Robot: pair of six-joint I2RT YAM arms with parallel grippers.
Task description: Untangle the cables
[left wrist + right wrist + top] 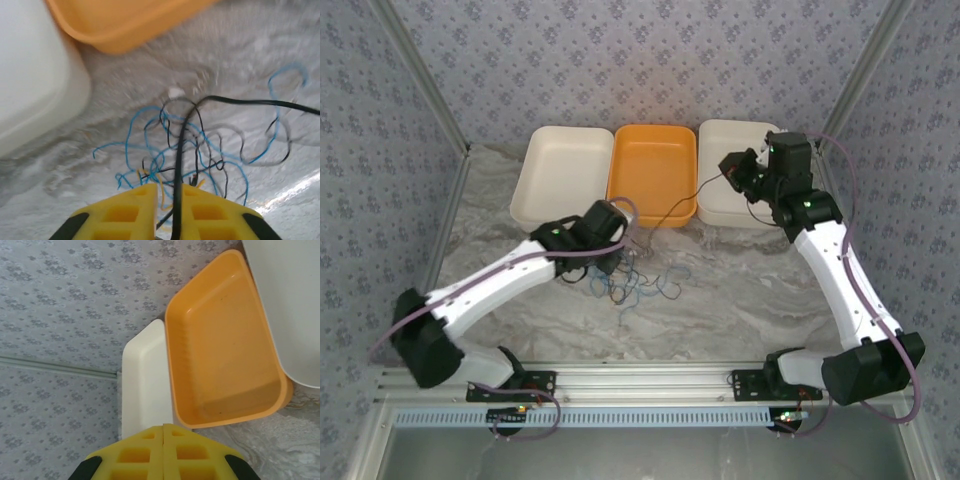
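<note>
3 trays: left white tray [565,175], orange tray [655,165] and right white tray [720,140] are sitting side by side along the far side of the table [750,290], probably as drop spots for freed strands.
tangle: blue, black and yellow cables [625,280] are lying knotted mid-table, just near of the orange tray.
black cable [680,205]: it is running from the tangle up and right, across the orange tray's near right corner, to the right gripper [732,172]. It is hanging in a loose curve, but I judge it is being drawn out of the knot.
right gripper: it is hovering over the right white tray with fingers pressed fully together. The strand is ending there, so it is likely pinching the cable's end.
left gripper [170,192]: it is moving fast, well above the tangle, fingers nearly together, with the black cable passing through the slim gap. I cannot tell whether it is clamping or only guiding.
risk: the pull may be dragging the whole clump along.
</note>
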